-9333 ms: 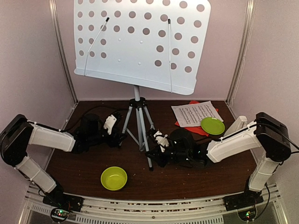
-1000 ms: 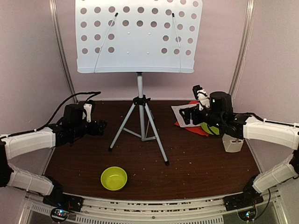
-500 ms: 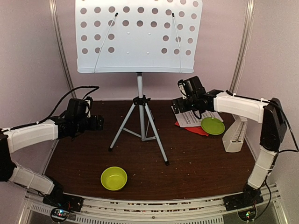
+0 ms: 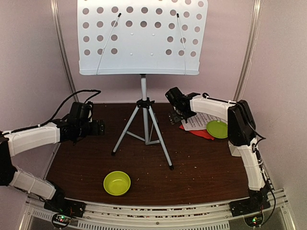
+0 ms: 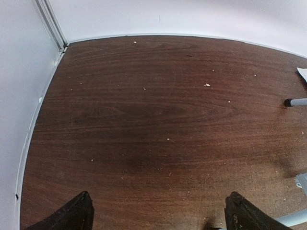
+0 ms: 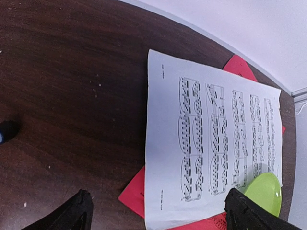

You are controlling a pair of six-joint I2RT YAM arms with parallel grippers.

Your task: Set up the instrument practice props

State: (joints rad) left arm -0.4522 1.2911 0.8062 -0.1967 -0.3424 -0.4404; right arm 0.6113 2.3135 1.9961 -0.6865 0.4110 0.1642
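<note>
**Operator:** Which arm is nearer the sheet music?

**Spotter:** Your right one. The right jaws hover at the pages' edge on the side toward the music stand [image 4: 141,43]. They are spread wide and hold nothing. The left jaws are also wide open and empty. They are over bare surface [image 5: 144,120] on the other side of the stand, well apart from the pages.

**Operator:** Which way does the page lie from the right jaws?

**Spotter:** In your right wrist view the white page [image 6: 211,143] lies flat just ahead. It fills the right half of the gap between the two tips. Its free long edge runs straight away from you, about midway between them, and the staves run along that same axis. Your left tip is over bare wood.

**Operator:** Is anything on it?

**Spotter:** Yes. The lime-green plate [image 6: 261,191] overlaps the page's corner beside your right tip, so I judge that end to be pinned. A red page [image 6: 136,194] lies underneath and pokes out past the free edge close to you.

**Operator:** So what's the approach?

**Spotter:** I'd work the free long edge, the side away from the plate, with one tip on the wood beside it. Flat paper gives you little to bite, and you could catch the red sheet along with it.
</note>
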